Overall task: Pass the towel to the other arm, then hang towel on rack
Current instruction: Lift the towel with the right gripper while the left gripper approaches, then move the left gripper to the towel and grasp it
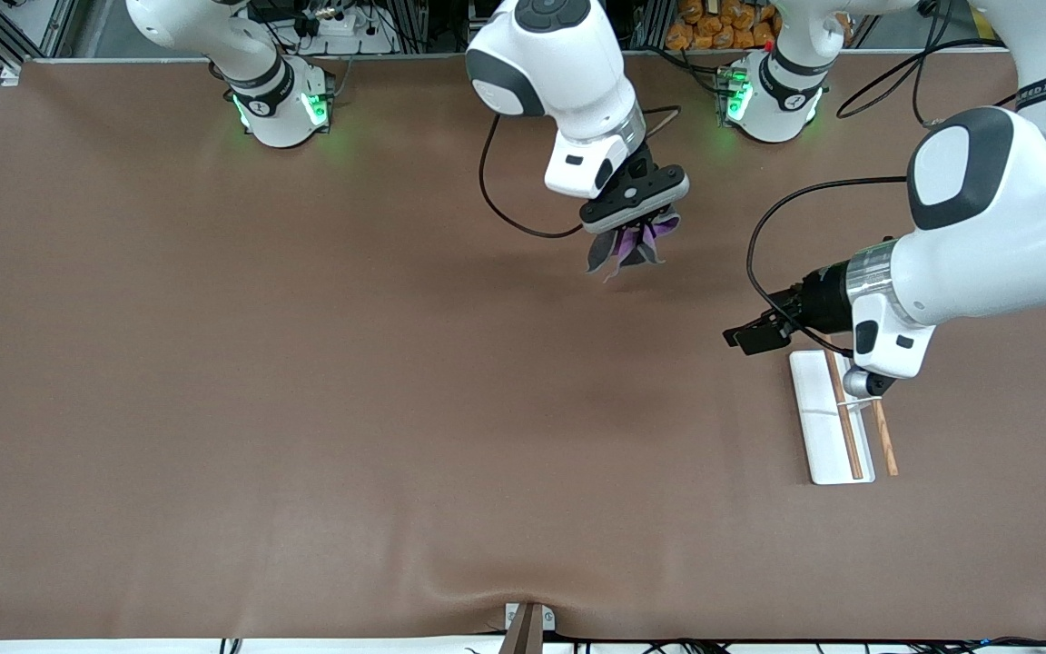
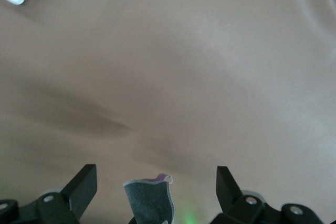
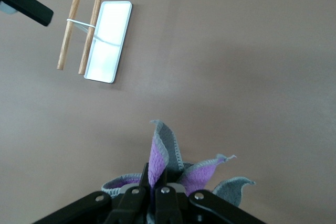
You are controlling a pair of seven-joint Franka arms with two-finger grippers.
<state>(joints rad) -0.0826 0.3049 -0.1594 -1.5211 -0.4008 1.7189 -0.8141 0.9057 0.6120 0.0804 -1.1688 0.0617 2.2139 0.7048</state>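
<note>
Right gripper [image 1: 639, 224] clamped on the towel [image 1: 629, 245], raised above the table [image 1: 305, 363] in the upper middle of the front view, cloth bunched between the fingers with purple and grey corners hanging free below. Held aloft that way, most likely, so a loose corner is on offer for the handover. In the right wrist view, same towel [image 3: 173, 169] fanned out just past the shut fingers [image 3: 152, 192], with the rack [image 3: 97, 38] off in that picture's upper left. Left gripper [image 1: 753, 333] spread wide and empty, at the right of the front view, hovering high above the upper end of the rack [image 1: 836, 418] and well apart from the towel, which sits up and to the left of it. In the left wrist view, fingers [image 2: 84, 184] parted with a grey towel corner [image 2: 149, 200] showing between them farther off, so apparently lined up for the catch. Handover not yet made; hanging yet to come.
</note>
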